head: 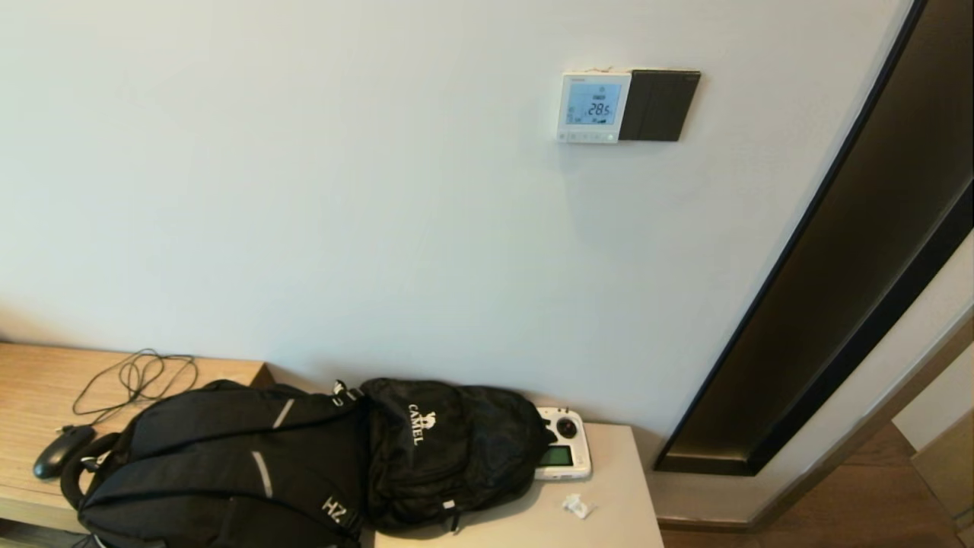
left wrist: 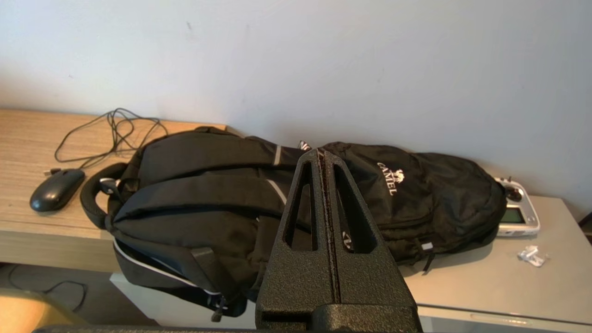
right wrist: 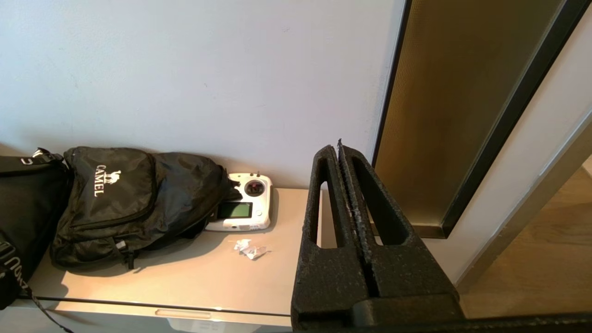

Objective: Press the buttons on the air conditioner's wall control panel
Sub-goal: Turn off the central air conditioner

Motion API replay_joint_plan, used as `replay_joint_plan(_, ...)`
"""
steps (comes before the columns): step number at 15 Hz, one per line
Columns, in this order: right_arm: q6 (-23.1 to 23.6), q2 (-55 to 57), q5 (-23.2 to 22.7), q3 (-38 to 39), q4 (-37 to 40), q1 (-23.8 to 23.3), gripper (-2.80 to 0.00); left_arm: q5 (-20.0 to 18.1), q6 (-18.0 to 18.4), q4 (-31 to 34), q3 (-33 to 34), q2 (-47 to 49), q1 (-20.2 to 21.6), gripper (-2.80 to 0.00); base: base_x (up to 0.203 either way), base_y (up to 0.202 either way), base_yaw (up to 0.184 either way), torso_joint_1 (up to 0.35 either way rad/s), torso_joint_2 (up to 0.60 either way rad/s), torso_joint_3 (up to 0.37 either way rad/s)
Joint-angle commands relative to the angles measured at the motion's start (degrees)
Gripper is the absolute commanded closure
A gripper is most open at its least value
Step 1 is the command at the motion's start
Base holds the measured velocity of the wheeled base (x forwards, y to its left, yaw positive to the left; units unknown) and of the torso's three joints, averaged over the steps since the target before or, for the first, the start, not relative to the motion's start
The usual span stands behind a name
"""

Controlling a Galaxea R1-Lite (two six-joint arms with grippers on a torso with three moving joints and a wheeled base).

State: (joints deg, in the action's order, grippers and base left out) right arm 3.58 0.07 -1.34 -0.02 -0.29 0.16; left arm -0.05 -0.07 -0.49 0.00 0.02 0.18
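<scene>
The white wall control panel [head: 594, 106] hangs high on the pale wall, its blue screen reading 28.5. Its row of tiny pale buttons [head: 587, 137] runs along its lower edge. A plain black glossy panel [head: 659, 105] adjoins it on the right. Neither gripper shows in the head view. My left gripper [left wrist: 322, 154] is shut and empty, low in front of the black backpacks. My right gripper [right wrist: 337, 149] is shut and empty, low over the desk's right end. The panel is out of both wrist views.
Two black backpacks [head: 304, 457] lie on the desk [head: 609, 510] under the wall. A white handheld controller [head: 563, 454] with a green screen sits beside them, with a crumpled paper scrap [head: 577, 505]. A black mouse [head: 61, 449] and cable lie left. A dark door frame [head: 829, 304] stands right.
</scene>
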Motion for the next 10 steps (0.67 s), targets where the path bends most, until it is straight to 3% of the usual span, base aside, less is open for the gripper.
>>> replay_joint_plan(1,0.02,0.10,-0.06,-0.06,0.03,0.02,0.00,-0.04,-0.01,-0.04,0.00,-0.02,0.07,0.00,0.000,0.000,0.000,0.000,0.00,0.000)
replay_joint_plan(10,-0.07,0.10,0.02,-0.06,0.03,0.02,0.00,-0.04,-0.01,-0.04,0.00,-0.02,0.08,0.00,0.000,0.000,0.000,0.000,0.00,0.000)
